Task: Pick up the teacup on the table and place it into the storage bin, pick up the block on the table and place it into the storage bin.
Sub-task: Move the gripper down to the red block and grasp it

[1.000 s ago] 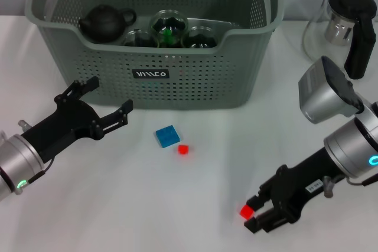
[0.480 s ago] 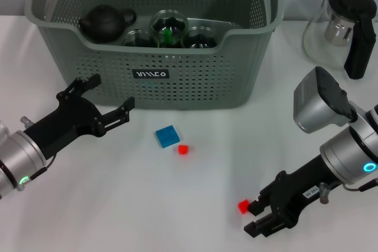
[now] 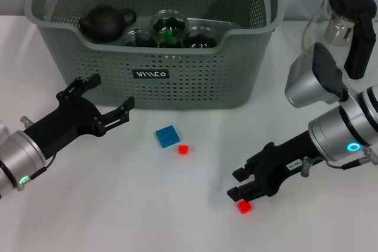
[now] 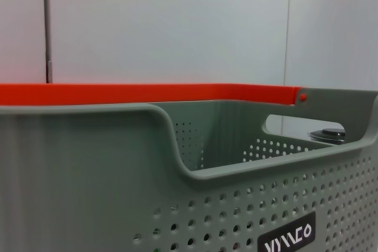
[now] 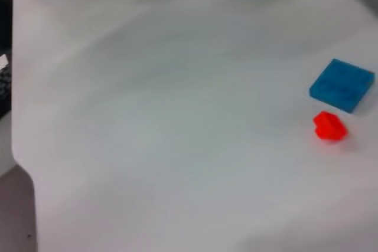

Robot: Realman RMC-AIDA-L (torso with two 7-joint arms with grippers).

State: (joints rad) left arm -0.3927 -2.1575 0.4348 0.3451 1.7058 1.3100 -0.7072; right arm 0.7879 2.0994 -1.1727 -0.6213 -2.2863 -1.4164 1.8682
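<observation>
The left gripper point(image 3: 109, 100) hovers low over the white table point(image 3: 118, 205) at about nine o'clock, its black fingers point(image 3: 125, 109) spread wide and holding nothing, tips pointing toward the front wall of the storage bin point(image 3: 195, 81). That wall and its orange handle clip point(image 4: 147, 92) fill the left wrist view, with the black label point(image 4: 287, 238) low on the perforated side.

The storage bin sits at twelve o'clock. Inside it lie a dark teapot point(image 3: 106, 23) toward the left and three glass teacups point(image 3: 168, 28) clustered near the front wall, one with something green in it.

Just in front of the bin, near the middle of the table, a flat blue block point(image 3: 167, 136) lies with a small red block point(image 3: 183, 150) just beside it at its four o'clock; the two look apart, though the gap is slight. The right wrist view shows the same pair, blue block point(image 5: 341, 85) and red block point(image 5: 329, 126), on bare table.

At about five o'clock the right gripper point(image 3: 237, 183) reaches in low from the right, its fingers point(image 3: 243, 173) parted and empty. A second small red block point(image 3: 243, 207) lies on the table just below the lower fingertip; whether they touch I cannot tell.

At two o'clock, beyond the right arm, stands a glass jug point(image 3: 345, 25) with a black handle.
</observation>
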